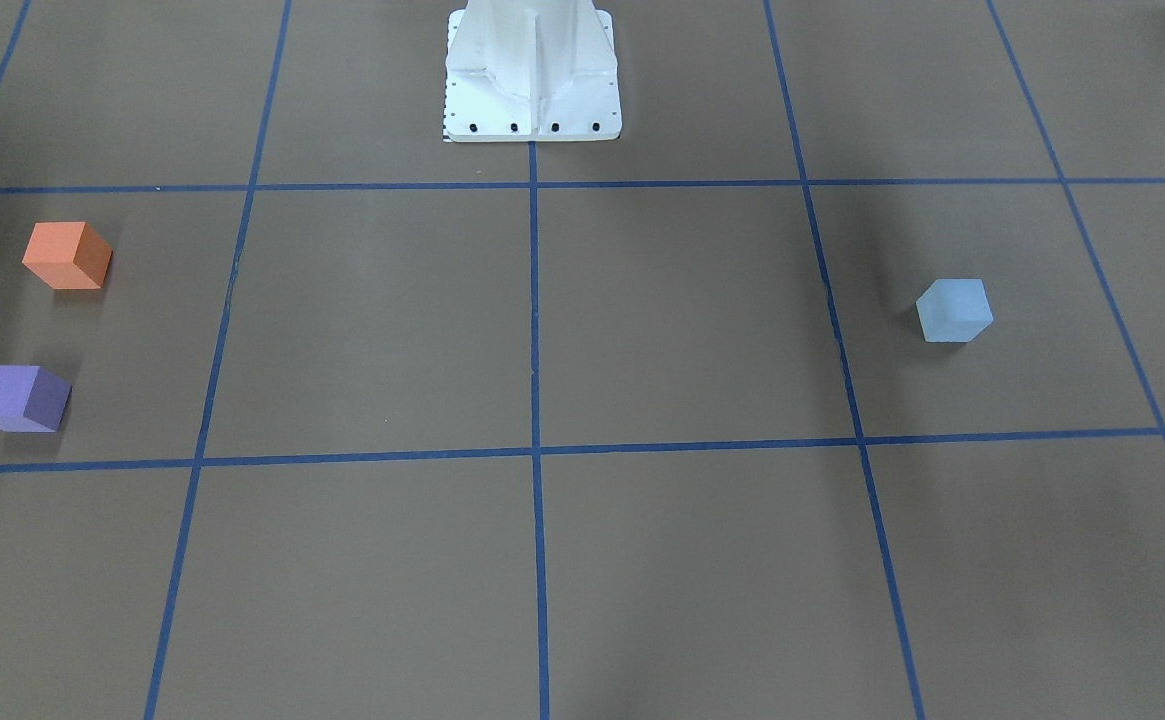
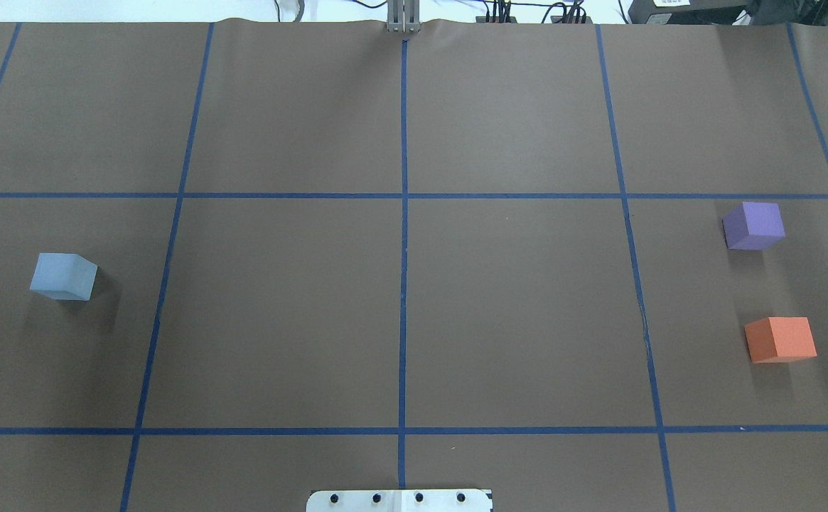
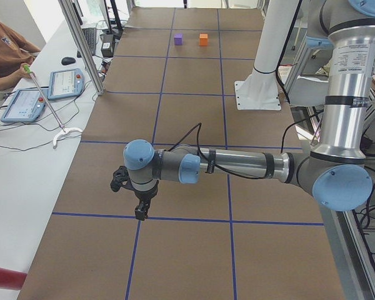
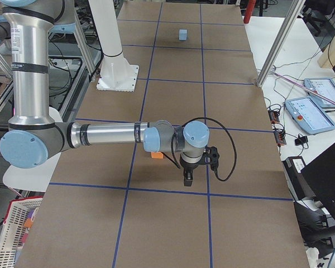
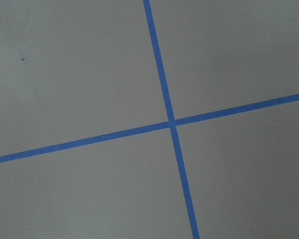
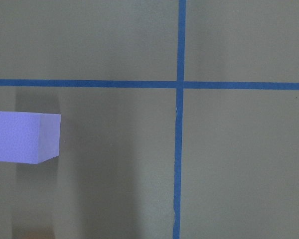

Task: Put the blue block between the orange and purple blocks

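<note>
The left arm (image 3: pixel 237 165) and right arm (image 4: pixel 106 134) are silver tubes with pale blue joint caps. A thin black cable (image 3: pixel 199 125) loops beside each forearm, near the black left gripper (image 3: pixel 140 214) and right gripper (image 4: pixel 187 181). The white pedestal (image 1: pixel 532 70) flares into a plate bearing black screws (image 1: pixel 514 128).

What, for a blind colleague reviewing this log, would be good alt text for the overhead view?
A blue block sits alone on the left of a brown table marked with a blue tape grid, far from a purple block and an orange block on the right. The two stand apart, purple nearer the far edge; no arm shows.
</note>
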You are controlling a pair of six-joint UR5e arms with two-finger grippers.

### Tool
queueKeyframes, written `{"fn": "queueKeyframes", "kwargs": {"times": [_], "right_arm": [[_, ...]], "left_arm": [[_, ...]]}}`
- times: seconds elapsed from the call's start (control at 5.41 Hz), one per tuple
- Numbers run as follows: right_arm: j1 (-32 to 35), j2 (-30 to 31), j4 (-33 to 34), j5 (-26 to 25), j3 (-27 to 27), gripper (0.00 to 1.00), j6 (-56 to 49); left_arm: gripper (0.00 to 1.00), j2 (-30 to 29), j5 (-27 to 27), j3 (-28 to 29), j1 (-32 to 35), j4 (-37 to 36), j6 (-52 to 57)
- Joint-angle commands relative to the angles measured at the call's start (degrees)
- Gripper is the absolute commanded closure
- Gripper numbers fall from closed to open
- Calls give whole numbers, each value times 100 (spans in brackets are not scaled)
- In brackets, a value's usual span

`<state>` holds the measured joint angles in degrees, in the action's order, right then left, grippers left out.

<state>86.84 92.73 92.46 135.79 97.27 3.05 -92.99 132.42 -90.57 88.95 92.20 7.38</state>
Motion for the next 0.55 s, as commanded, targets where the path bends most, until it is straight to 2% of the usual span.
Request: {"fn": "queueKeyframes", "kwargs": {"times": [0.0, 0.37], "right_arm": [[0, -10, 0, 26, 20, 0, 29], [0, -10, 0, 35, 37, 0, 29]], "left_arm": [[0, -9, 3, -13, 9, 0, -9], [0, -218, 3, -310, -35, -209, -52]]}}
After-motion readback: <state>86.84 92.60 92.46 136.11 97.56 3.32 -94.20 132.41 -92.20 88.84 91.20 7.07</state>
